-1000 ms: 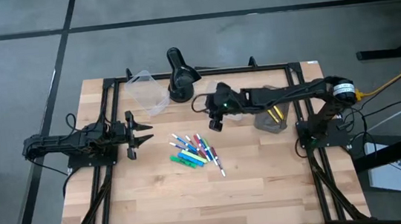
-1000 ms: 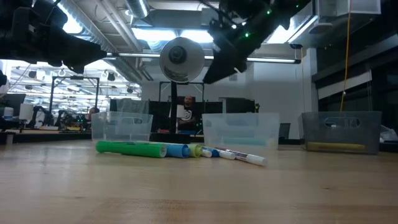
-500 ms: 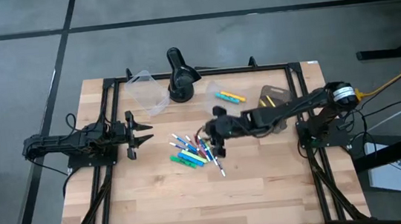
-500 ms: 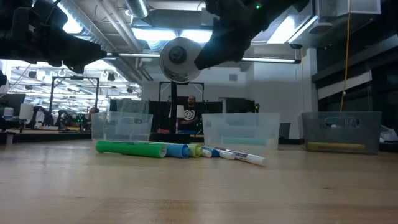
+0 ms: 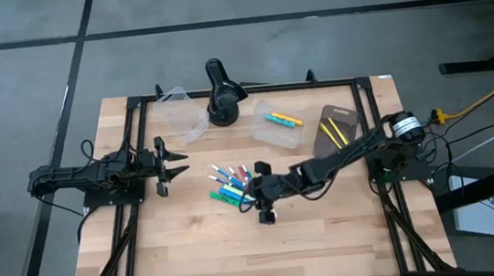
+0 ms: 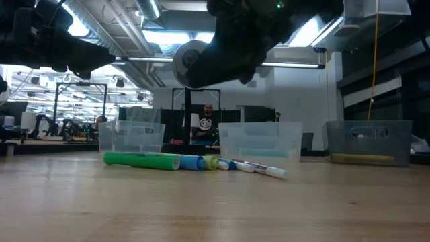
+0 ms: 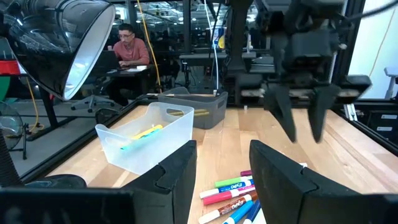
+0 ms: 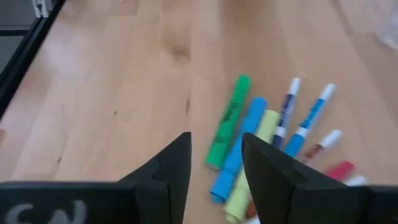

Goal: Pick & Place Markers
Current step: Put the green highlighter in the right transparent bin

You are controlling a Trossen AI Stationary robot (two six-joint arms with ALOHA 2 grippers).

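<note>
Green marker (image 8: 227, 122) clear in right wrist view only.

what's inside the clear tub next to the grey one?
The clear tub holds two markers, a yellow one and a cyan one. The high view shows nothing else in it; its frosted walls in the low view let the cyan one show faintly.

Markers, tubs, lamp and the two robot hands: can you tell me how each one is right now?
Markers: lying loose in a pile on the table.
Right gripper: open, empty, hanging above the pile.
Left gripper: open, empty, waiting at the table's left side.
Clear tub: open-topped, a few markers inside.
Grey tub: yellow markers inside.
Empty clear tub: tilted near the lamp.
Lamp: standing at the back edge.
</note>
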